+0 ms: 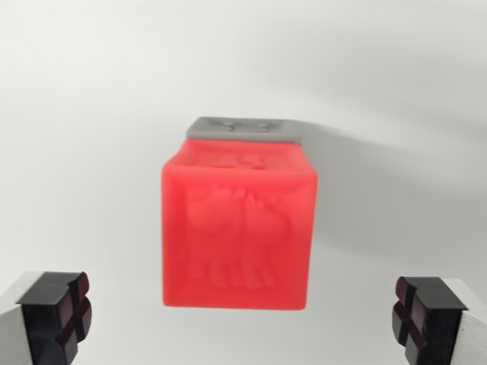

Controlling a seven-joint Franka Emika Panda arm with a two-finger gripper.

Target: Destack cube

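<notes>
Wrist view, single frame.

1. Red cube point(237, 228): centre of frame, approx. midway between the two fingers and beyond them. Colour bright red-orange, glossy, slightly translucent look. Edges rounded. The face toward the cam carries a raised relief figure, two rounded lobes above with short leg-like shapes below; detail is blurred, exact motif cannot be told. The upper face shows a smaller relief mark, also blurred.

2. Grey cube point(242, 127): only a thin strip visible past the far top edge of the red cube, touching it. Matte mid-grey, with small raised studs or marks on its surface. Rest of it is hidden behind the red cube, so which one bears the other cannot be told from this angle.

3. Gripper point(243, 319): fingers spread wide apart, nothing between them. One fingertip point(57, 315) at the wrist view's left bottom corner, the other at the right bottom corner. Pads black w/ dark red cross-shaped inserts, white housings behind. No contact w/ either cube.

4. Surface point(91, 152): plain white, matte. Soft grey shadow falls to the wrist view's right of the cubes.
</notes>
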